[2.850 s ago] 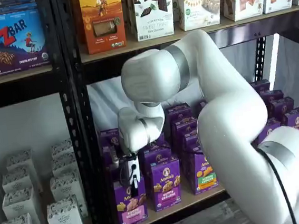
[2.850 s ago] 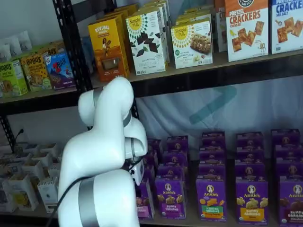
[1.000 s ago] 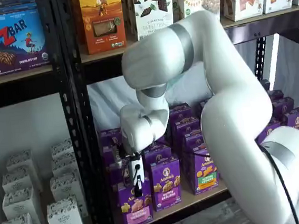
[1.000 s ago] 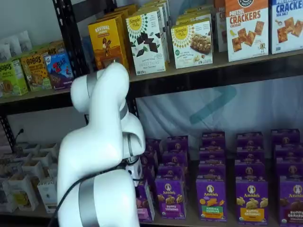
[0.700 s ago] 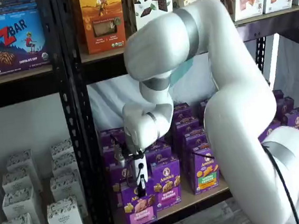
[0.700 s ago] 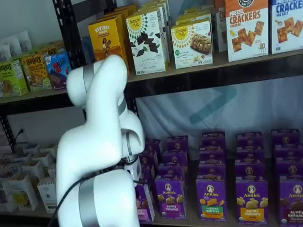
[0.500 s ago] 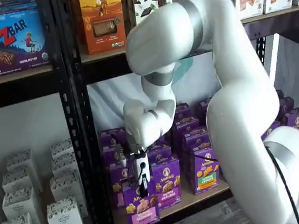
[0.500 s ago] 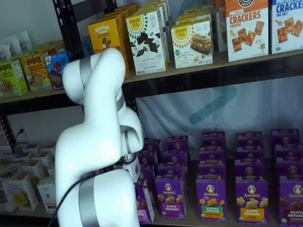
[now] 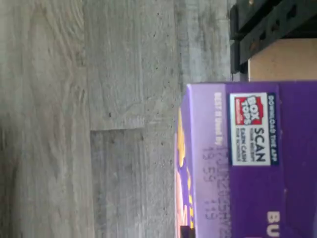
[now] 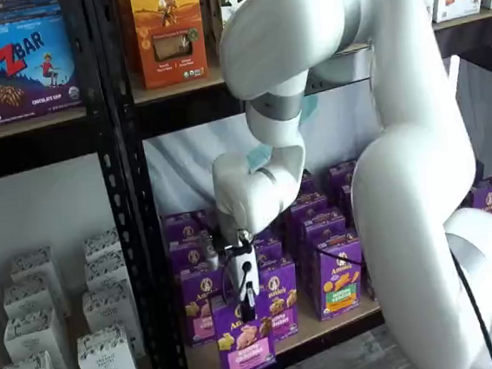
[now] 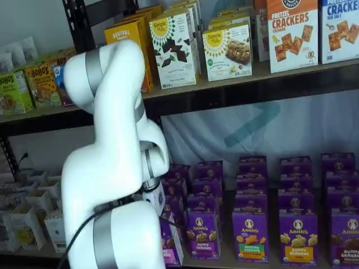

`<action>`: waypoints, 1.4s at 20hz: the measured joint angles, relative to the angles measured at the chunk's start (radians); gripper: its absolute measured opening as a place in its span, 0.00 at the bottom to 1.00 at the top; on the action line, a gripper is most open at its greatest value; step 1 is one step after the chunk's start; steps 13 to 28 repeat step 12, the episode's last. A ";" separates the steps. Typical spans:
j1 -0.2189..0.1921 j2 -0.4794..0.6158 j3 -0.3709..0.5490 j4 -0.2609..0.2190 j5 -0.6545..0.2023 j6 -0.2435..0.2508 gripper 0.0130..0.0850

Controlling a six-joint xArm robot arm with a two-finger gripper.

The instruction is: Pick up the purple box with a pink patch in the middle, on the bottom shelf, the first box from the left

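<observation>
My gripper (image 10: 245, 305) is shut on the top of the purple box (image 10: 244, 345), whose pink panel faces the front. I hold the box out in front of the bottom shelf (image 10: 200, 364), off the board and forward of the row. In a shelf view the arm hides most of the box (image 11: 170, 246), and only the gripper's white body shows above it. The wrist view shows the box's purple top (image 9: 247, 163) with a Box Tops label close under the camera. Beyond it are the grey floor and the shelf's black rail (image 9: 267, 27).
Several other purple Annie's cartons (image 10: 335, 277) stand in rows on the bottom shelf, just behind and right of the held box. A black perforated upright (image 10: 134, 247) stands to its left, with white cartons (image 10: 105, 355) beyond. The upper shelf (image 10: 175, 82) with boxes lies behind the raised arm.
The gripper has drawn the purple box out of the row, forward and slightly to the right. The arm's elbow has risen.
</observation>
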 joint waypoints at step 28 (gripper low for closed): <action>-0.038 -0.127 0.120 0.025 0.034 -0.061 0.22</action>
